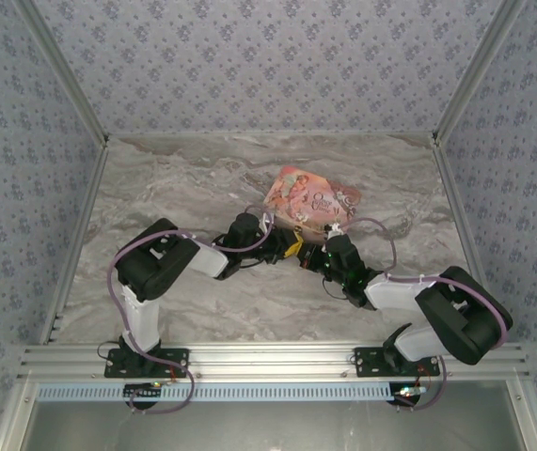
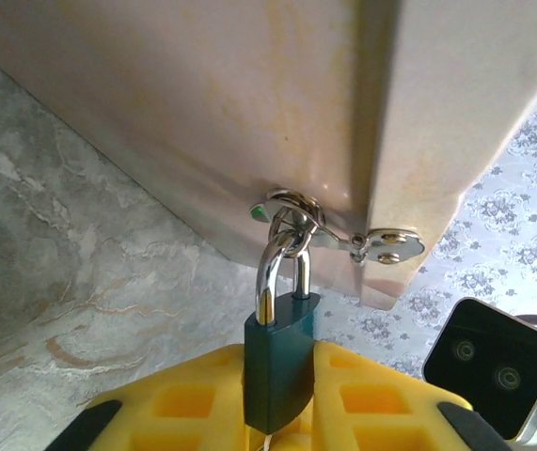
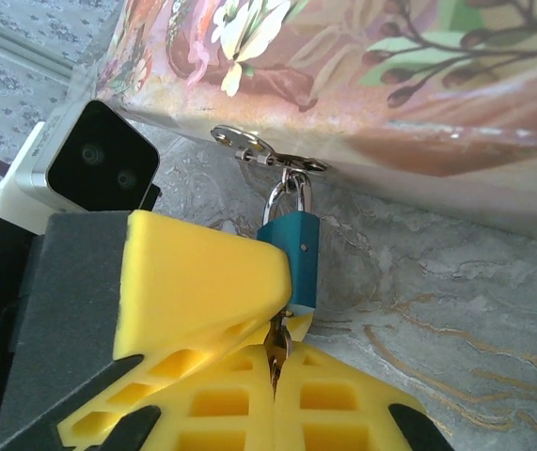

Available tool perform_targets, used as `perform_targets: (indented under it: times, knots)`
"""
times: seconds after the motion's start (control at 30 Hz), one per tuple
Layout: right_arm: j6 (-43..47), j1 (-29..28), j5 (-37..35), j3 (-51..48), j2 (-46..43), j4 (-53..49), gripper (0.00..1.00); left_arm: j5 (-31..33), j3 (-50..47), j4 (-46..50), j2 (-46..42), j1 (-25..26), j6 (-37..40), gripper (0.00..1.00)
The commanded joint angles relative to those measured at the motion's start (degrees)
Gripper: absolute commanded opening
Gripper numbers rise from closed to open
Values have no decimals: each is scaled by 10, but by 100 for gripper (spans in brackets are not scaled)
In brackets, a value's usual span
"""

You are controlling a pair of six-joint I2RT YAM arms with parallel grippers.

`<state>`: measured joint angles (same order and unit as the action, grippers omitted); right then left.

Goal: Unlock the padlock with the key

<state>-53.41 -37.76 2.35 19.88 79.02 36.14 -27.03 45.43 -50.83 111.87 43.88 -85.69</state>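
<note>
The small teal padlock [image 2: 282, 329] hangs by its silvery shackle [image 2: 270, 268] from the metal hasp [image 2: 343, 240] on the pink box [image 1: 310, 199]. My left gripper [image 2: 279, 362] is shut on the padlock body, one yellow pad pressed on each side. From the right wrist, the padlock [image 3: 296, 258] shows beside the left gripper's yellow finger [image 3: 202, 282]. The key [image 3: 277, 349] is pinched in my shut right gripper [image 3: 276, 366], with its tip at the bottom of the padlock. Both grippers meet at the box's near edge [image 1: 301, 252].
The illustrated pink box stands on the marble tabletop [image 1: 202, 188], just behind the grippers. The right wrist camera [image 2: 494, 366] sits close beside the left fingers, and the left wrist camera [image 3: 99, 158] is close to the right ones. Patterned walls enclose the table.
</note>
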Motion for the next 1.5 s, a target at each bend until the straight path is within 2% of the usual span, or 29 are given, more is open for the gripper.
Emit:
perform_targets:
  times: [0.0, 0.07, 0.27, 0.5, 0.7, 0.87, 1.07, 1.2, 1.47]
  knots:
    - [0, 2, 8, 20, -28, 14, 4, 14, 8, -12, 11, 3, 0, 14]
    - [17, 2, 3, 24, -43, -20, 6, 14, 7, -10, 8, 3, 3, 10]
    - [72, 4, -15, 19, -95, -113, 28, 19, 9, 17, -11, 3, 19, 3]
    - [168, 13, -23, 41, -164, -223, 48, 21, 15, 47, -29, 2, 22, 0]
    - [294, 14, -53, 74, -226, -292, 68, 16, 16, 56, -44, 1, 16, 0]
    - [385, 13, -72, 105, -265, -341, 90, 15, 16, 65, -54, 0, 15, 0]
    - [506, 13, -64, 141, -283, -374, 100, 11, 18, 72, -57, -2, 10, 0]
    - [605, -2, -60, 145, -281, -378, 100, 9, 19, 67, -58, -3, -5, 0]
    - [828, -83, -188, 129, -262, -396, 100, 8, 21, 73, -64, -3, -24, 0]
